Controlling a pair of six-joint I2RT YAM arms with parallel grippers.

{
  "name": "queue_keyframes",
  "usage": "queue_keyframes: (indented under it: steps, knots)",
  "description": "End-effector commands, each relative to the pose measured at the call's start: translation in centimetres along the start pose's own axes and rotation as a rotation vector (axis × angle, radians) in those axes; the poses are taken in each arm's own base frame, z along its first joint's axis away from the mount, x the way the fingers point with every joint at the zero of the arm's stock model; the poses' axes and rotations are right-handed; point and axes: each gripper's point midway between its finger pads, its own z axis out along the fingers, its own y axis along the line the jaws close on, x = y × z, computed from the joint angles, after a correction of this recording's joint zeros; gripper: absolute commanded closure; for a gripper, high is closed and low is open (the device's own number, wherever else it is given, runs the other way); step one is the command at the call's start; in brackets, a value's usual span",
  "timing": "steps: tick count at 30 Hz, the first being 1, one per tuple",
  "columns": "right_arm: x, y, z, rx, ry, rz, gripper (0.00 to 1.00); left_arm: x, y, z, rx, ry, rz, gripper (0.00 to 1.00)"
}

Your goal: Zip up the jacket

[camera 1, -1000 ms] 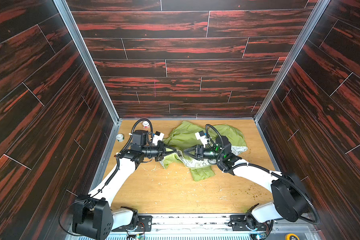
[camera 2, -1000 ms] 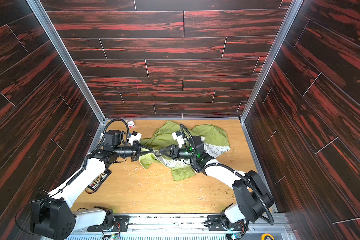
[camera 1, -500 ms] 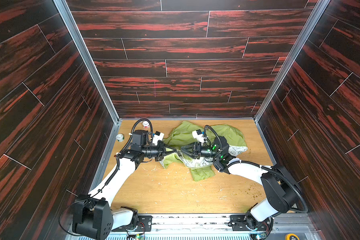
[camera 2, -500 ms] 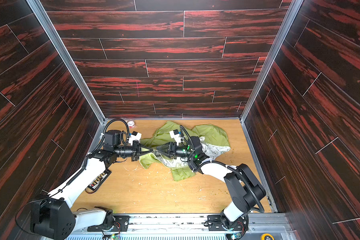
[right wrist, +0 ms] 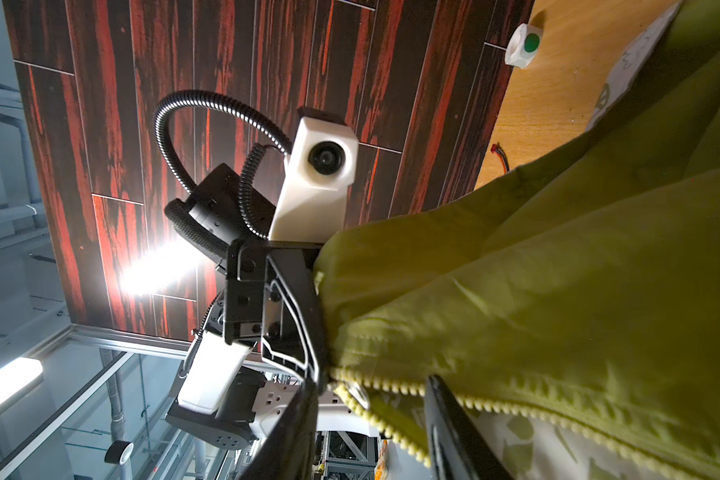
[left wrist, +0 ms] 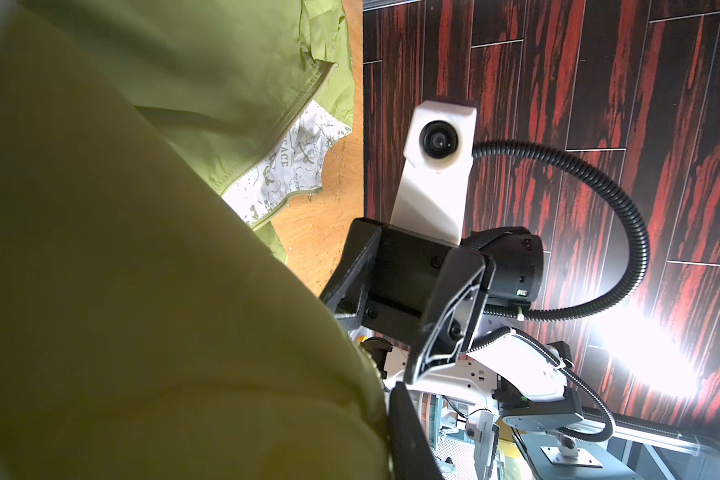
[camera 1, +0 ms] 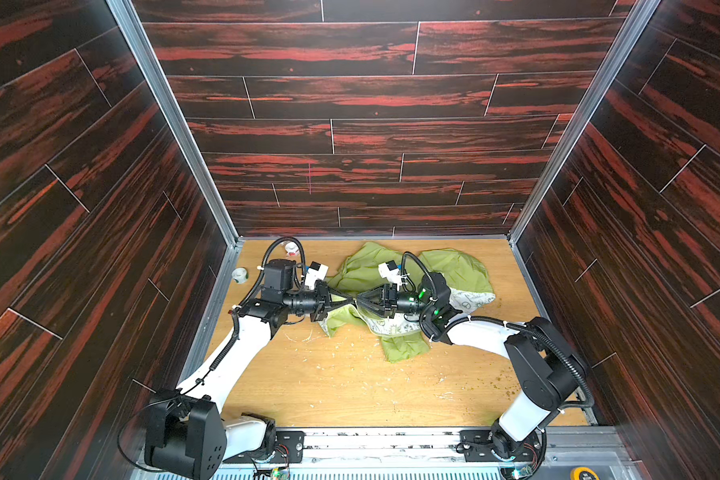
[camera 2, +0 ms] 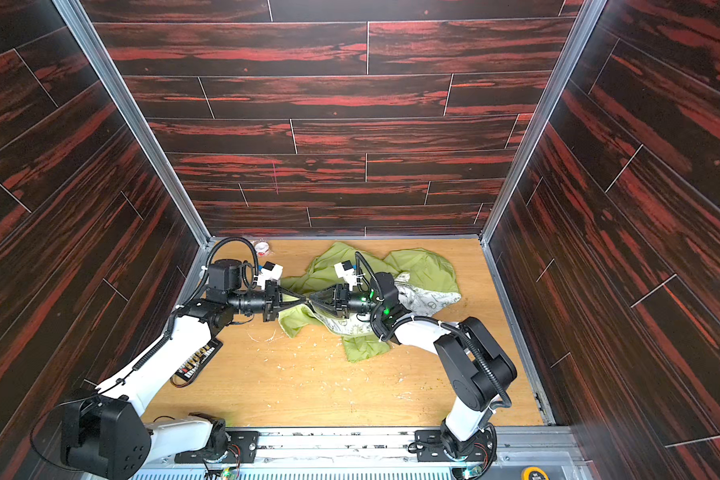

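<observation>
We are holding the jacket [camera 1: 454, 266] taut with the left gripper [camera 1: 352, 300] pinched on it while centering the right gripper [camera 1: 360, 300], jaws spread (not yet closed), on what seems the zipper slider [right wrist: 359, 392].

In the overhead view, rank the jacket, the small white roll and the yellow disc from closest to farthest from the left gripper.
From the left gripper, in a top view:
1. jacket: clamped in that gripper, mid-scene.
2. small white roll: at the left edge of the table.
3. yellow disc: front right corner, off the table.
</observation>
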Motion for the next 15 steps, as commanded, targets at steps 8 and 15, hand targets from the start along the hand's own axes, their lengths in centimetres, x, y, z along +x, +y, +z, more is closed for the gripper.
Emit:
queue_keyframes:
  steps: [8, 15]
  knots:
    - [-0.19, 1.73, 1.59, -0.071, 0.046, -0.038, 0.59, -0.01, -1.49, -0.11, 0.039, 0.010, 0.041, 1.00]
    - [0.11, 1.71, 1.45, -0.072, 0.052, -0.037, 0.62, -0.32, -1.66, -0.03, 0.046, 0.003, 0.043, 1.00]
